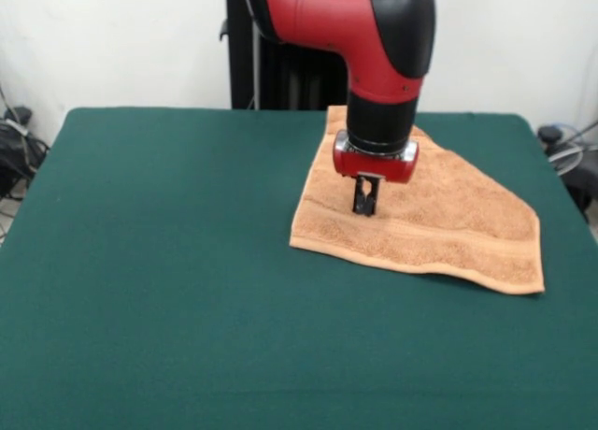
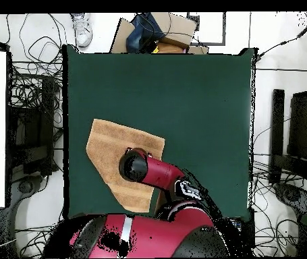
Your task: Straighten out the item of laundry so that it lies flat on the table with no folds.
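Observation:
The item of laundry (image 1: 448,215), a light orange-tan towel, lies on the right half of the dark green table (image 1: 168,262). Its far right side runs as a slanted edge, so its outline is uneven rather than square. A woven band runs along its near edge. My gripper (image 1: 364,206) points straight down over the towel's left part. Its fingers are close together and the tips are at the cloth's surface; no cloth is lifted. In the overhead view the towel (image 2: 108,145) lies at the table's left (image 2: 196,101), and the arm's wrist (image 2: 134,166) hides the gripper.
The robot's pedestal (image 1: 280,75) stands behind the table's far edge. Cables and equipment (image 2: 28,108) lie on the floor round the table. A box and a bag (image 2: 152,34) lie beyond the table's far end in the overhead view.

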Motion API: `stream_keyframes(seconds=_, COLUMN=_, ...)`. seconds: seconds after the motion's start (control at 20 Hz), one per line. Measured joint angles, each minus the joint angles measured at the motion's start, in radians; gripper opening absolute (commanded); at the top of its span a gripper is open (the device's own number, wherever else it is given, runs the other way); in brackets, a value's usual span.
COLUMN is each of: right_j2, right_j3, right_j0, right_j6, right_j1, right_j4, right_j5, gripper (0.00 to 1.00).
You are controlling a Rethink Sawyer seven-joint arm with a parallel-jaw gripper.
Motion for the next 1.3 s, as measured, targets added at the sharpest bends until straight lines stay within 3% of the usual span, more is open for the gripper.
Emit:
stream_keyframes(seconds=0.65, right_j2=0.013, right_j3=-0.041, right_j0=-0.029, right_j6=0.000, right_j1=0.003, right_j4=-0.077, right_j5=0.065, gripper=0.00)
stream_keyframes(seconds=1.3, right_j2=0.099, right_j3=-0.113, right_j0=-0.132, right_j6=0.000, right_j1=0.014, right_j4=-0.174, right_j5=0.245, gripper=0.00)
